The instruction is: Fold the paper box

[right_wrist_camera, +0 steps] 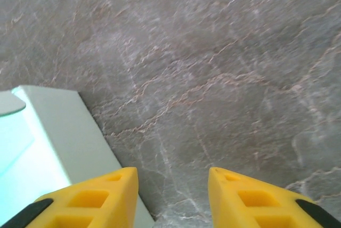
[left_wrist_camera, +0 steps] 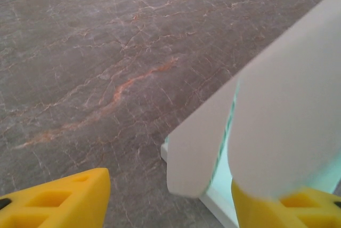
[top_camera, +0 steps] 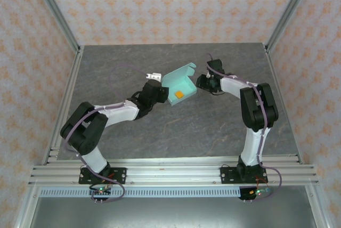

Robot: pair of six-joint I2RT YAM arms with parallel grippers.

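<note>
1. Paper box of pale mint-blue card, partly folded with one flap raised, is seen on the grey stone-patterned table, set between the two grippers.
2. A small orange piece is seen lying on the box's inner floor.
3. The left gripper is placed at the box's left side. In the left wrist view its yellow fingers are held well apart. Pale card flaps are seen rising just in front of the right-hand finger, and bare table is seen beside the left-hand one. Nothing is clamped.
4. The right gripper is placed just beside the box's right side. In the right wrist view its yellow fingers are parted, with bare table seen between them. The box wall is seen just outside the left-hand finger. Nothing is gripped.
</note>
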